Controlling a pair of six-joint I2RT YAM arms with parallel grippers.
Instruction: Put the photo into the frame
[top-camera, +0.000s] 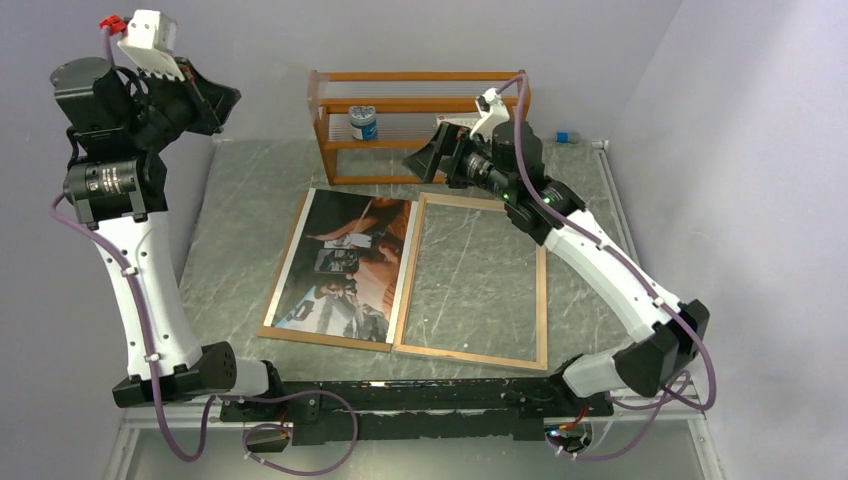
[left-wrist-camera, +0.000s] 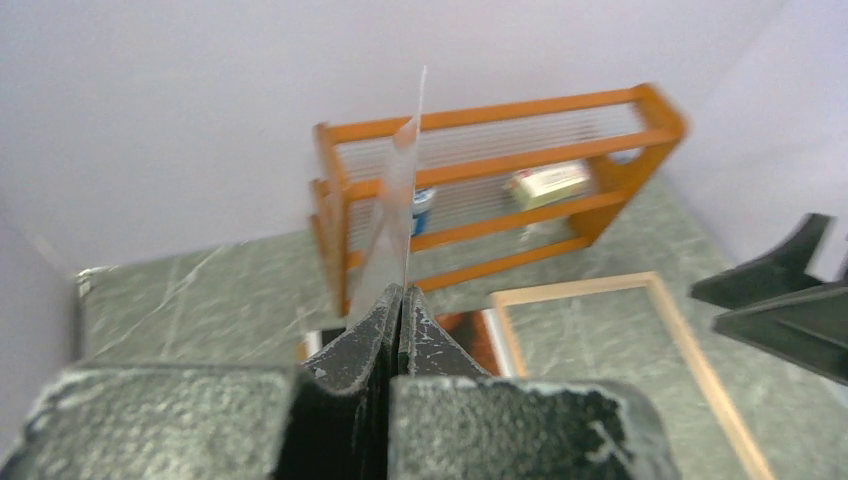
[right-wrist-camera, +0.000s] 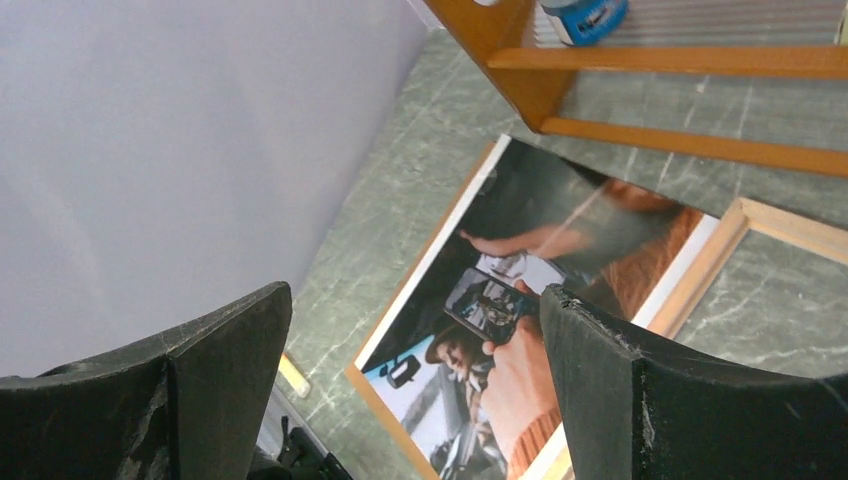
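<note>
Status: insertion not done. The large thin rectangular frame with a light wood-coloured rim lies flat on the green marbled surface, right of centre, wood side up, and only the surface shows through its opening. Its long axis runs roughly near to far. The colour photo lies face up on a flat brown backing board just left of the frame, with its long axis about parallel; whether the edges touch cannot be told. The left hand, raised at the far left, is closed on a thin clear sheet held on edge. The right hand hovers above the photo's far part, spread wide and holding nothing. Remaining, by judgement: seat the sheet if it belongs in the frame, move the photo into the opening, then fit the board
</note>
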